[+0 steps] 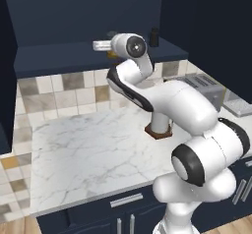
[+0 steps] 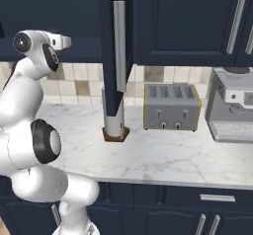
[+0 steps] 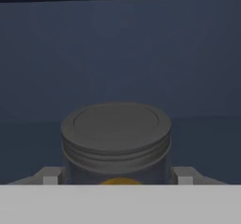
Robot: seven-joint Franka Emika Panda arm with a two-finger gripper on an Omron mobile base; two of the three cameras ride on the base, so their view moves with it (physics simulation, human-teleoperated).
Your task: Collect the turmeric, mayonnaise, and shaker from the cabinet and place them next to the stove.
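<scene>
The turmeric [image 3: 116, 143] jar fills the near part of the hand view, dark lid up, a sliver of orange contents at its base, standing between the two fingers [image 3: 184, 175] of the end effector [image 3: 117, 178], whose jaws sit open on either side of it; whether they touch the glass cannot be told. It stands on the cabinet [image 1: 74, 56] shelf. The black shaker [image 1: 154, 37] stands near the shelf's right end. Below, a toaster [image 2: 171, 106] sits at the worktop [image 2: 163, 155] back edge
</scene>
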